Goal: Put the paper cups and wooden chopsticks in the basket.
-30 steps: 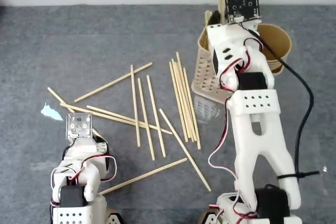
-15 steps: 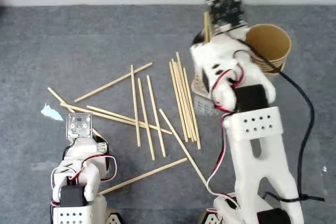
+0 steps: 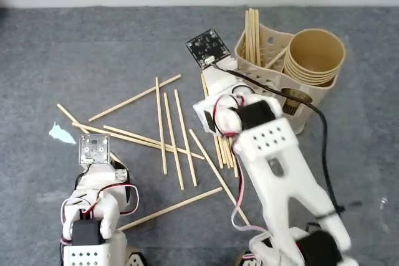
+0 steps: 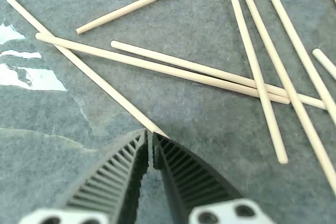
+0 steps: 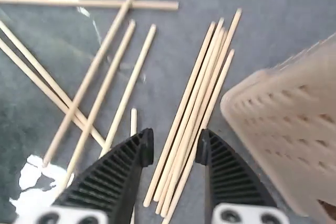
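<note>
Far left: blue scrap (image 3: 60,133) on grey surface (image 3: 93,42). Then left hand (image 4: 151,137) clenched, empty, tips at one stick's end. Centre: loose wooden chopsticks (image 3: 168,129), crossing. Then right hand (image 5: 173,142) released above bundle (image 5: 194,114) just beside basket (image 3: 318,98), holding paper cups (image 3: 315,54), upright sticks (image 3: 252,29).

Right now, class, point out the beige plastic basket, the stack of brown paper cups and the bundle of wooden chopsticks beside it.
Beige basket (image 3: 324,96): high view, side wall.
Paper cup stack (image 3: 315,51): high view, inside top cup.
Chopstick bundle (image 5: 195,108): right wrist view, mid-length.
</note>
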Robot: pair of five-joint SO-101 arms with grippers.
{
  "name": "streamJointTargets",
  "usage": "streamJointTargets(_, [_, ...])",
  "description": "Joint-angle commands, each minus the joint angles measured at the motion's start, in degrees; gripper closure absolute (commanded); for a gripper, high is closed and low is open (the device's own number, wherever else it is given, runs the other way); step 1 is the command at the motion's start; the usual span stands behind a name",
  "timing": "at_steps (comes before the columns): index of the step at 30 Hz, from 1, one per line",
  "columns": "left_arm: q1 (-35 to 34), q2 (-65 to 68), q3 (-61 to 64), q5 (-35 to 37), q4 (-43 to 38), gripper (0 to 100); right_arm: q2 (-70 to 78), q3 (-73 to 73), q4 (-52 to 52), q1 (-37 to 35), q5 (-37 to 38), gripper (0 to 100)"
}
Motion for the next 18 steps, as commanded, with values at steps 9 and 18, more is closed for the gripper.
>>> streamJointTargets(9, [-0.1, 0.2, -0.5, -0.4, -1.1, 98, 24.2, -12.1, 0.6, 2.6, -1.0, 84.8])
streamJointTargets(18, [-0.1, 0.2, -0.5, -0.4, -1.1, 98, 38.3, -21.3, 0.6, 3.2, -0.8, 84.8])
